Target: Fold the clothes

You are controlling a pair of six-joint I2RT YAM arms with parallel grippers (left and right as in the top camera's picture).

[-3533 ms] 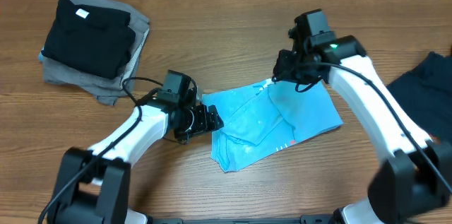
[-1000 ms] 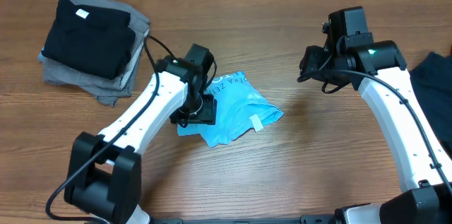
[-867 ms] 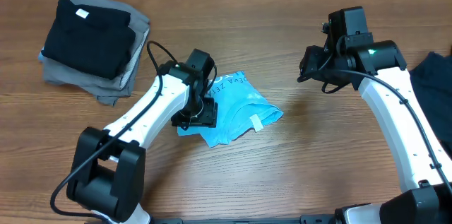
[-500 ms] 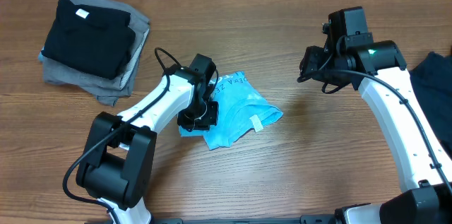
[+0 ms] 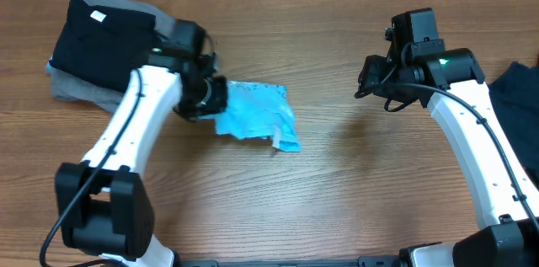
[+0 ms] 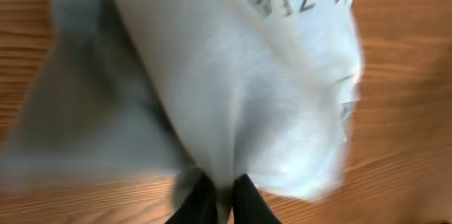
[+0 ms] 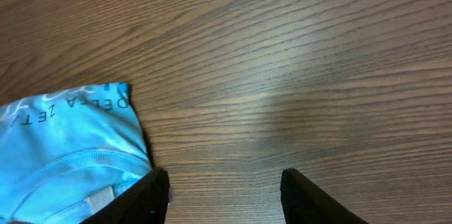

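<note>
A bunched light blue T-shirt [image 5: 257, 112] with pale lettering lies on the wooden table, left of centre. My left gripper [image 5: 216, 104] is shut on its left edge. In the left wrist view the shirt [image 6: 233, 90] covers much of the picture, blurred, and my left gripper [image 6: 224, 201] pinches a fold between its dark fingertips [image 6: 203, 206]. My right gripper [image 5: 362, 86] hovers open over bare wood to the right, holding nothing. In the right wrist view the right gripper [image 7: 226, 196] stands wide, and the shirt [image 7: 63, 146] lies beyond its left finger.
A folded black shirt [image 5: 105, 41] rests on a grey one [image 5: 72, 90] at the back left, close behind my left arm. A dark navy garment [image 5: 515, 86] lies at the right edge. Bare wood spans the front.
My left gripper closed on the blue shirt and dragged it left towards the black and grey stack. The shirt's shape has shifted. The right arm has moved up and to the right.
</note>
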